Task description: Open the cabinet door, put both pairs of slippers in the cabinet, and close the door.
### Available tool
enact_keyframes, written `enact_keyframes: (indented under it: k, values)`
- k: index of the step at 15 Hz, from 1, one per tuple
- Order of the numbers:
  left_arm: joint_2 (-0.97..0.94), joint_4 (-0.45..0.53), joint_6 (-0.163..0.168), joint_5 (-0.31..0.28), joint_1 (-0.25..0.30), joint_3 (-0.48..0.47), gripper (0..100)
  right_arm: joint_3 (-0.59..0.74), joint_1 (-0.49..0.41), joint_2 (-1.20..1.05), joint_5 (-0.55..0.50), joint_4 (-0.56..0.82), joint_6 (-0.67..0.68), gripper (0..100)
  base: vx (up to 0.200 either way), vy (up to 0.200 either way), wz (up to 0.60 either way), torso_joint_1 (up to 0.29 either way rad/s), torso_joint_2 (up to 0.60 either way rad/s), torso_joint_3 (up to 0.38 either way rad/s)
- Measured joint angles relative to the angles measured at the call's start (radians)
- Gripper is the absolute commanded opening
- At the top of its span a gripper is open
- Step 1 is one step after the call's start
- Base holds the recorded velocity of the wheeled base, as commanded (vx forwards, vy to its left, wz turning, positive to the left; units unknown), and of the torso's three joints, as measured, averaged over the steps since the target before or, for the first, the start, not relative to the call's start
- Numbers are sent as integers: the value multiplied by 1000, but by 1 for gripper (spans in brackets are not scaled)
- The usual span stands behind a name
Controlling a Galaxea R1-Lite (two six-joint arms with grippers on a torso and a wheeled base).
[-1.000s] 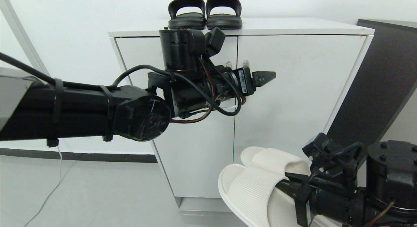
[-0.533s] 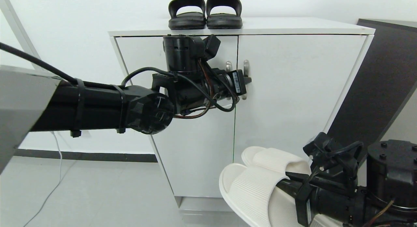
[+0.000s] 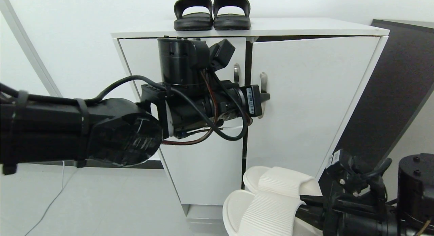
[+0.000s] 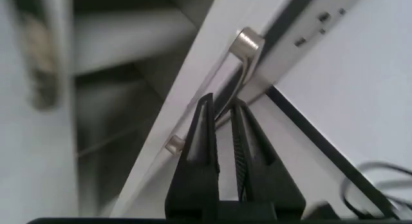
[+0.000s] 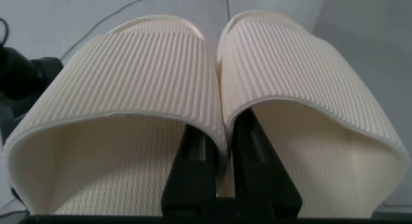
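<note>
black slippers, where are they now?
Head view: the black slippers sit side by side on the cabinet top, left of centre, above the left door.

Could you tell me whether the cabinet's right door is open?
Ajar: a dark gap shows beside the right door, whose handle the left gripper grips.

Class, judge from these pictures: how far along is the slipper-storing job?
Done: the right door is ajar. In hand: left gripper shut on its handle; right gripper holding the white slippers. Left: open wider, store both pairs, including the black slippers on the cabinet top, close.
</note>
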Motion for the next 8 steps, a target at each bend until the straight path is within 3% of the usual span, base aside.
enact_keyframes:
  k: [5,8]
  values:
    - [-141,-5,14,8,-77,141,0,24,1,-35,17,1,-1,0,0,0,0,0,0,0]
    - [-185,-5,9,7,-61,179,0,35,7,-37,18,5,-20,0,0,0,0,0,0,0]
